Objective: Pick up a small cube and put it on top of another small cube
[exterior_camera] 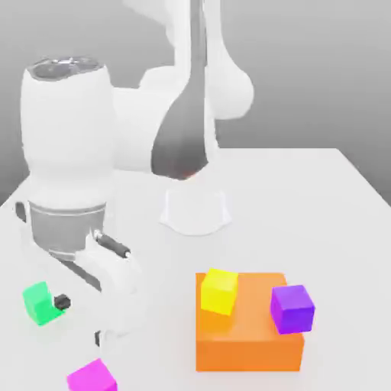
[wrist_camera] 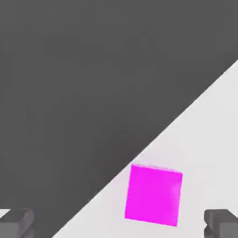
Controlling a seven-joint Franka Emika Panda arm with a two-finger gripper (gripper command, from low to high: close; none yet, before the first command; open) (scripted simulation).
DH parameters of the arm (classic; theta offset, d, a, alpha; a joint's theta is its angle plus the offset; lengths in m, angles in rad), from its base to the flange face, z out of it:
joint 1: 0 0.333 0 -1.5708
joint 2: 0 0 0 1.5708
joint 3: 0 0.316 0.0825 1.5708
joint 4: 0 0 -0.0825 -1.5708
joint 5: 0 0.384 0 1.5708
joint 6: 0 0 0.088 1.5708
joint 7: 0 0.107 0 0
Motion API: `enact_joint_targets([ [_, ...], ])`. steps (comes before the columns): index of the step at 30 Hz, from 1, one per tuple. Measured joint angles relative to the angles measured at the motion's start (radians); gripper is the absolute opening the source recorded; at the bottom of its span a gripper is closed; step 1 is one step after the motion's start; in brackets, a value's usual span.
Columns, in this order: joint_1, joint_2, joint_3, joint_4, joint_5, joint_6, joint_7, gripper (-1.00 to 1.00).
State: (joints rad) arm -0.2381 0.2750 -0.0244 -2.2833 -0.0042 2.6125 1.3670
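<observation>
Pincer [wrist_camera: 118, 224] spread wide above the magenta cube [wrist_camera: 153, 195], nothing gripped.

I see the magenta cube flat on the white tabletop [exterior_camera: 305, 198] near its edge, faces plain and matte, no long axis, turned slightly askew between my dark fingertips [wrist_camera: 16, 222]. The yellow cube [exterior_camera: 219, 290] sits on the smooth orange block [exterior_camera: 248, 344], beside a purple cube [exterior_camera: 292, 308]; a green cube [exterior_camera: 37, 302] lies well apart.

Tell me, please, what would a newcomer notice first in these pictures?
The big white robot arm fills the exterior view's left. Next comes the large orange block at the lower right, with a yellow cube and a purple cube on top of it. In the hand view a magenta cube lies on the white table between the open gripper fingertips, untouched.
</observation>
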Motion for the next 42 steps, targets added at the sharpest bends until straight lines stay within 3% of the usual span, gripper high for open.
enact_joint_targets([
  [6,-0.016,0.217,0.002,0.029,0.031,0.134,0.019,0.00],
  [7,-0.018,0.236,0.004,0.033,0.031,0.149,0.020,-1.00],
  [13,-0.019,0.245,0.005,0.035,0.031,0.158,0.020,-1.00],
  [19,-0.009,0.072,0.004,-0.009,0.023,0.028,0.021,-1.00],
  [37,0.209,-0.574,0.145,-0.435,0.067,-0.190,-0.172,-1.00],
  [42,0.214,-0.472,0.162,-0.492,0.054,-0.032,-0.171,-1.00],
])
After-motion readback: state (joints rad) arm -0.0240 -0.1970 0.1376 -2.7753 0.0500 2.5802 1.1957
